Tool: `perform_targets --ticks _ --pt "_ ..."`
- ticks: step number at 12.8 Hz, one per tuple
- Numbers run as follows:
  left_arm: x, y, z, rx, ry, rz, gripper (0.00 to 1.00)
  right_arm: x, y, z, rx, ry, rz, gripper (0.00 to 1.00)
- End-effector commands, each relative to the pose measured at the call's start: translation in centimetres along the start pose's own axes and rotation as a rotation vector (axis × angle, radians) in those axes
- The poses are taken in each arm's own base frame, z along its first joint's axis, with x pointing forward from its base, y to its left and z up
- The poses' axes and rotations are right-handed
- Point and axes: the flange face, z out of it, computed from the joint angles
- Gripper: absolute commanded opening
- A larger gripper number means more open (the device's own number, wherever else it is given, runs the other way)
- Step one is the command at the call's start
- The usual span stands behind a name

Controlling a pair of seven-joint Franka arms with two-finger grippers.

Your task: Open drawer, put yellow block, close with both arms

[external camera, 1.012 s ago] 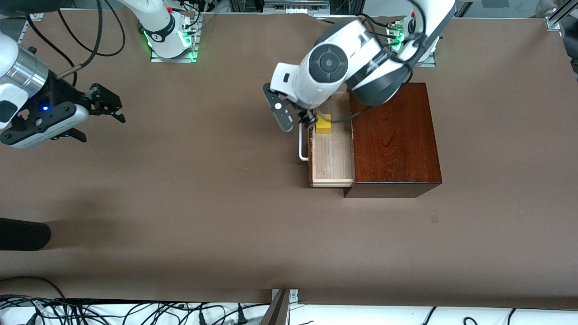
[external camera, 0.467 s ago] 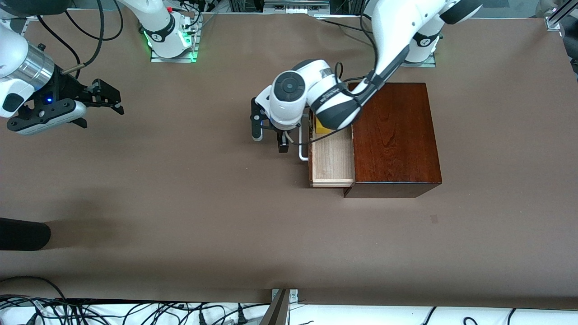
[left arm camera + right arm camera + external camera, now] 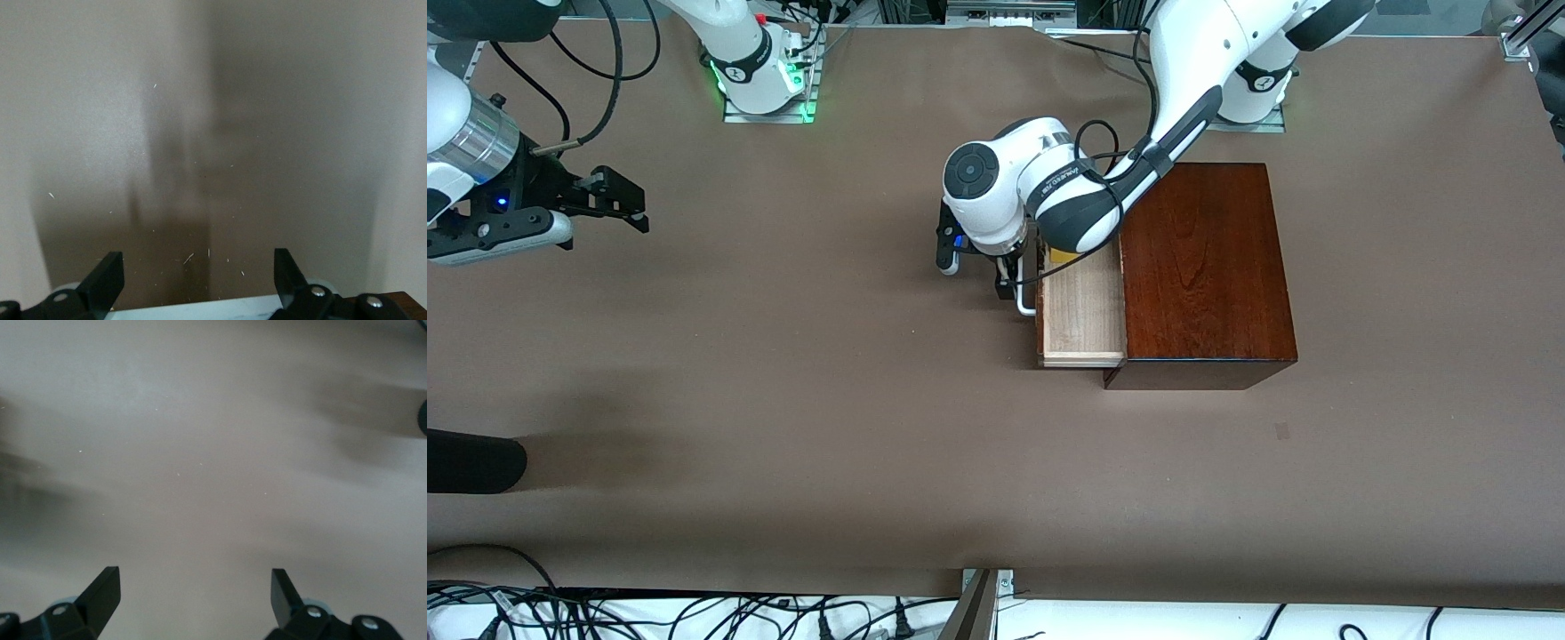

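The drawer (image 3: pixel 1083 313) stands pulled out of the dark mahogany box (image 3: pixel 1205 267); its white bar handle (image 3: pixel 1027 306) faces the right arm's end of the table. The yellow block (image 3: pixel 1059 256) lies in the drawer, mostly hidden under the left arm's wrist. My left gripper (image 3: pixel 975 271) is open and empty, low in front of the drawer front beside the handle. The left wrist view shows its open gripper (image 3: pixel 198 277) with the white handle (image 3: pixel 200 309) at the picture's edge. My right gripper (image 3: pixel 618 200) is open and empty over bare table at the right arm's end; the right wrist view (image 3: pixel 195 587) shows table and a dark rounded object at its right edge.
A dark rounded object (image 3: pixel 471 462) lies at the table's edge toward the right arm's end, nearer to the front camera. Cables (image 3: pixel 694 613) run along the near edge. The brown table (image 3: pixel 827 400) spreads around the box.
The left gripper has left the yellow block in the drawer, turned, and dropped in front of the drawer's handle. The right gripper has drifted slightly toward its end of the table.
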Motion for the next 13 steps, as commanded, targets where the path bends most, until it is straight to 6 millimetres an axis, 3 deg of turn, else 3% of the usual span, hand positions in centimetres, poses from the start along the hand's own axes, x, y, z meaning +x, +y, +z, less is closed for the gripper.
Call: perform_targets --ticks 1,4,8,13 --pt "-4.6 -1.8 -0.3 -0.038 -0.130 -0.008 1.00 -0.4 0.5 -0.4 -0.008 0.004 0.052 1.00" --pt "-7.7 -3.0 -0.2 -0.086 -0.183 -0.037 1.00 -0.3 0.0 -1.0 -0.005 0.016 0.078 1.00" --pt "-9.9 -3.9 -0.5 -0.112 -0.212 -0.068 1.00 0.1 0.2 -1.3 -0.007 0.024 0.091 1.00" --pt "-10.6 -4.0 -1.2 -0.112 -0.220 -0.083 1.00 0.4 -0.4 -1.1 -0.010 0.019 0.072 1.00"
